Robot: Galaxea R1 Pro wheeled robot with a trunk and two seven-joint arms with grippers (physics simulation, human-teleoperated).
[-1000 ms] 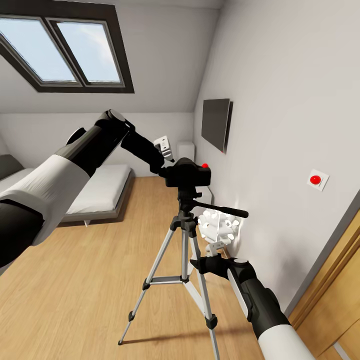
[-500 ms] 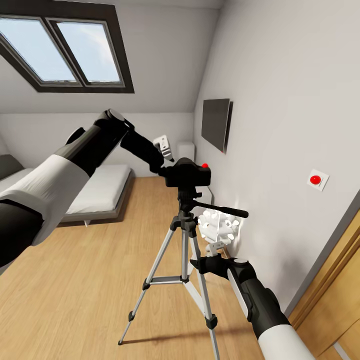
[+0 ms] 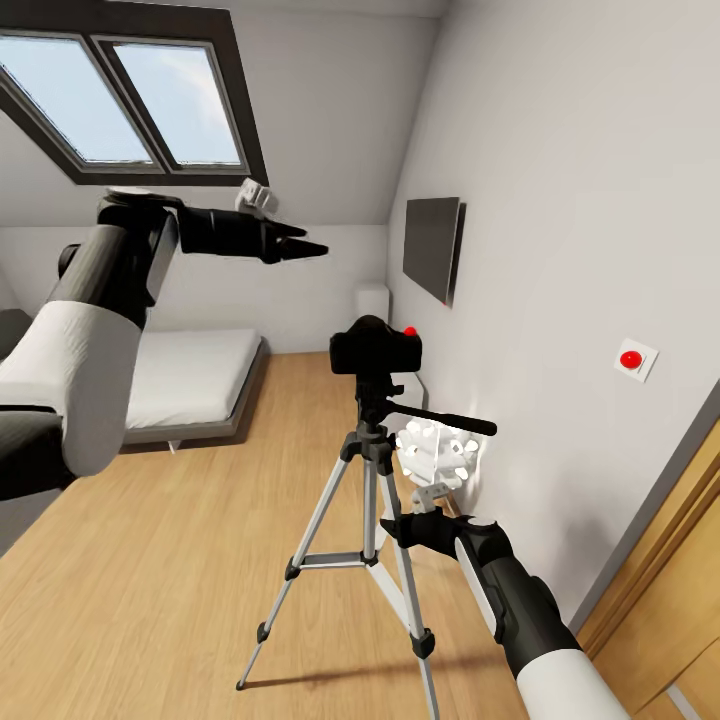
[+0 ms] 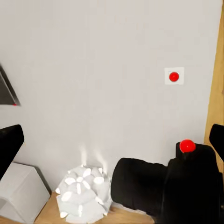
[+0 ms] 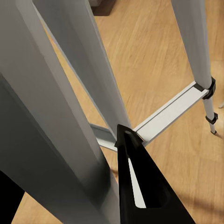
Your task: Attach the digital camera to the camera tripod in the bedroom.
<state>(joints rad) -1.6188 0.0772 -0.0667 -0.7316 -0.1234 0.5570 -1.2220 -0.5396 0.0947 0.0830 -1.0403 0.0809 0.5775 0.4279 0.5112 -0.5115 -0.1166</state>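
The black digital camera (image 3: 375, 349) with its red button (image 3: 410, 331) sits on the head of the camera tripod (image 3: 372, 478), which stands on the wood floor close to the right wall. My left gripper (image 3: 308, 248) is open, raised well above and left of the camera and clear of it. In the left wrist view its fingers (image 4: 9, 145) stand wide apart, with the camera (image 4: 186, 189) below them. My right gripper (image 3: 400, 526) is low at a tripod leg (image 5: 65, 93). Its fingers (image 5: 137, 191) are apart, with the leg between them.
A white faceted lamp (image 3: 437, 452) sits on the floor by the wall behind the tripod. A flat black screen (image 3: 432, 247) and a red wall button (image 3: 632, 359) are on the right wall. The low bed (image 3: 190, 380) lies at the left, a wooden door (image 3: 670, 600) at the right.
My left gripper has let go of the camera and swung up and to the left. The camera stays on the tripod head. The right arm has not moved.
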